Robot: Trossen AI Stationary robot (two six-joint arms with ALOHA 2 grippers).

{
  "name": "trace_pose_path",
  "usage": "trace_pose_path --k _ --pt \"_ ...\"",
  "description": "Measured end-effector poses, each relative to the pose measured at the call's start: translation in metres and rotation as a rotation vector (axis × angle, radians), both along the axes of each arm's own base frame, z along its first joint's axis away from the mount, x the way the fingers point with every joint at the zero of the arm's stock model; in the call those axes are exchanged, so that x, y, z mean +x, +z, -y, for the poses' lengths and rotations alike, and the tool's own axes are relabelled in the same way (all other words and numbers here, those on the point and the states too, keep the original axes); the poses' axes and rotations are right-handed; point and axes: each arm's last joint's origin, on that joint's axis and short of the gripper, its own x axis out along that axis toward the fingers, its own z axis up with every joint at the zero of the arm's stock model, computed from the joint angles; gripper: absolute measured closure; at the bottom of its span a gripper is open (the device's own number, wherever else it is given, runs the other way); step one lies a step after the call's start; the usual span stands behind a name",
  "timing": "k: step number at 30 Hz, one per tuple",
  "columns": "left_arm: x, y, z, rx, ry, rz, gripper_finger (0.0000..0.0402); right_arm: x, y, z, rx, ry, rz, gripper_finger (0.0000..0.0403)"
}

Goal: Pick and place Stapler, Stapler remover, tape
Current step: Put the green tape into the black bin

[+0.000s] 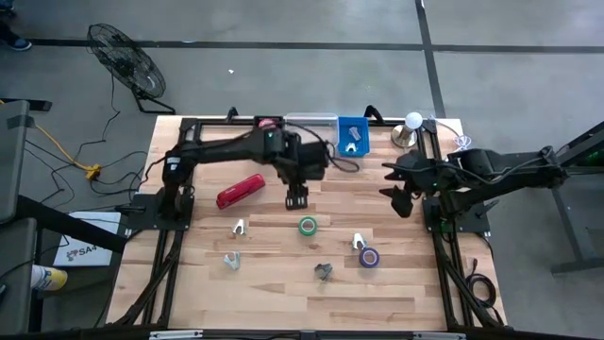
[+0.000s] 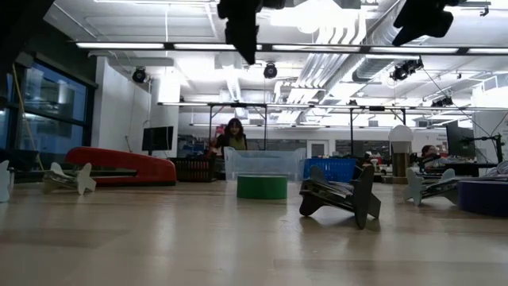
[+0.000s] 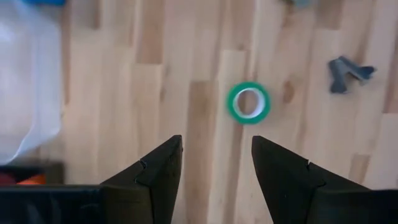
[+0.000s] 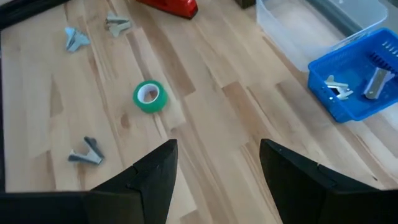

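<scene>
At bench centre, green tape roll (image 1: 308, 226) lying flat, red stapler (image 1: 240, 191) at its 10 o'clock, purple tape roll (image 1: 368, 257) at its 4 o'clock; left pincer (image 1: 296, 199) hangs at the green roll's 11 o'clock, fingers apart, empty. Right pincer (image 1: 400, 192) waits at 3 o'clock, fingers apart, empty. Risk, judged: a descent from this offset would land one finger on the roll's rim and skid it toward the staple remover (image 1: 324, 271) at 6 o'clock.

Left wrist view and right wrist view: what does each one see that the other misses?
Only the left wrist view shows the left gripper, open and empty above the table. Only the right wrist view shows the right gripper, also open, the staple removers in the blue basket, and the end of the red stapler. Both show the green tape roll lying flat on the wooden table.
</scene>
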Motion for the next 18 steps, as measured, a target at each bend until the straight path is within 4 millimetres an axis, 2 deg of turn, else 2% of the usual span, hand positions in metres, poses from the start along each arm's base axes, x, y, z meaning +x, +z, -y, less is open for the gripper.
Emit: trace_pose_path --k 8,12,18 --pt "0.013 -0.016 0.040 0.063 -0.091 -0.014 0.0211 -0.001 0.000 -0.001 -0.004 0.057 -0.008 0.0183" --pt "0.015 -0.036 0.048 0.065 -0.088 -0.066 0.0211 -0.003 0.002 -0.001 -0.005 0.067 0.000 0.0183" --pt "0.018 -0.075 0.050 0.030 -0.074 -0.130 0.0211 -0.012 0.005 0.001 -0.003 0.067 0.025 0.0183"
